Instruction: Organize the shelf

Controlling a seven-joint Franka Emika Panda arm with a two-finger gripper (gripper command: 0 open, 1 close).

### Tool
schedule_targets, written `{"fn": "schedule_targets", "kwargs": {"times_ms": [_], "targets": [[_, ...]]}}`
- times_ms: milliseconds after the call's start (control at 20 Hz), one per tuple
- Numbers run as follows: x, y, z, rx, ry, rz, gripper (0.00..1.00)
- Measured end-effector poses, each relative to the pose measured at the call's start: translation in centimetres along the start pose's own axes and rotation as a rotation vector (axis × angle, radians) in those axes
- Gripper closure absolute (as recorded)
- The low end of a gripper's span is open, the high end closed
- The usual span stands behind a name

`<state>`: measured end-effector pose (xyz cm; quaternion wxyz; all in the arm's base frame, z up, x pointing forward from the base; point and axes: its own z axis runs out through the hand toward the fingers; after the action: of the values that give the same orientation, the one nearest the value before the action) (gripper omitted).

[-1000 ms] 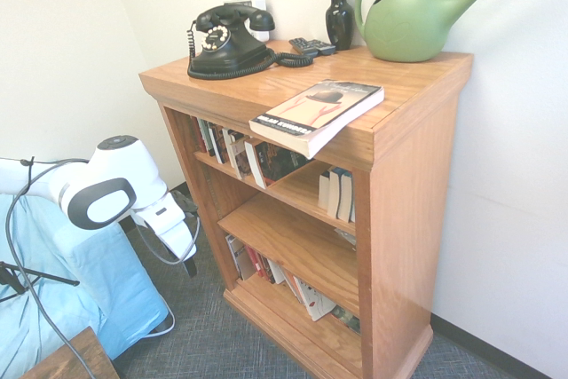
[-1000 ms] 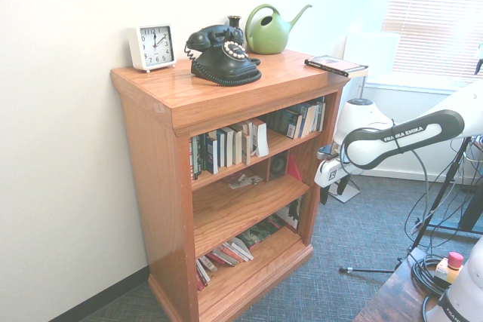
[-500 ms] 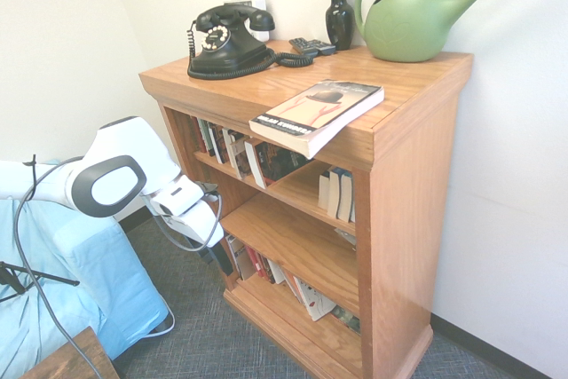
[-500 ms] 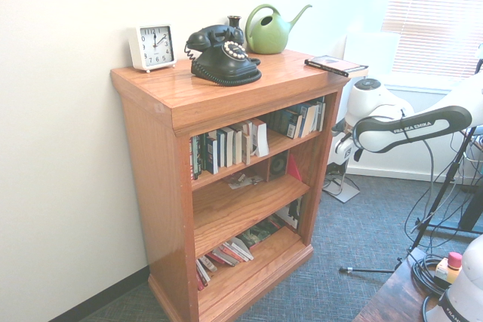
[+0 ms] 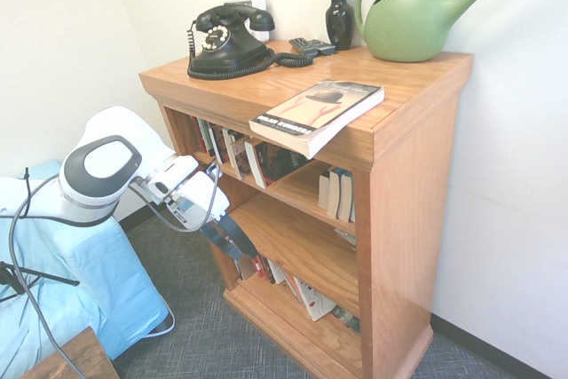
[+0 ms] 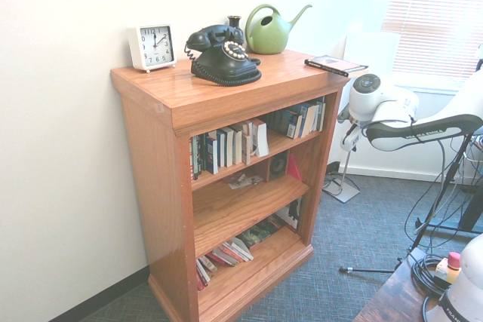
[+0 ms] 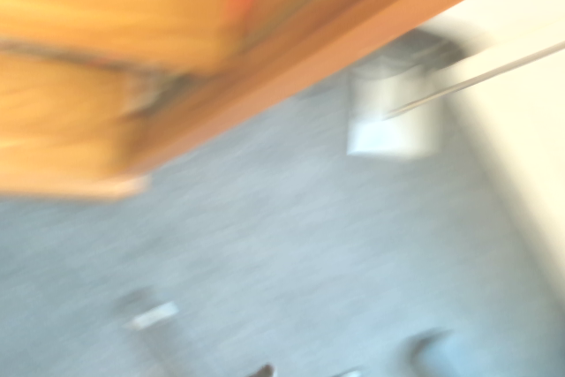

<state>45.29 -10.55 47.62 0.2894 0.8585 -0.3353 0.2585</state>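
The shelf (image 5: 390, 184) stands against the wall, with a phone (image 5: 226, 42), vase (image 5: 339, 17), watering can (image 5: 413, 15) and clock (image 6: 151, 46) on top. A book (image 5: 317, 114) overhangs the top's front edge. Books fill the upper board and lean on the bottom one. The gripper (image 5: 232, 239) hangs beside the shelf's outer side panel, holding nothing; the jaws are fully open.

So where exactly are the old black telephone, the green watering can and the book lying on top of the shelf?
telephone (image 5: 227, 42): first exterior view, on its body below the handset.
watering can (image 5: 410, 28): first exterior view, on its round belly.
book (image 5: 319, 106): first exterior view, on its front cover.
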Motion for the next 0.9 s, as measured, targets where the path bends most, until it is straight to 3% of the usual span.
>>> {"fn": "schedule_targets", "kwargs": {"times_ms": [250, 500, 900], "targets": [[2.2, 2.9, 0.0, -0.106, 0.260, -0.007, 0.00], [3.7, 4.9, -1.9, -0.150, 0.468, -0.059, 0.00], [4.8, 6.1, -4.2, -0.161, 0.699, -0.188, 0.00]]}}
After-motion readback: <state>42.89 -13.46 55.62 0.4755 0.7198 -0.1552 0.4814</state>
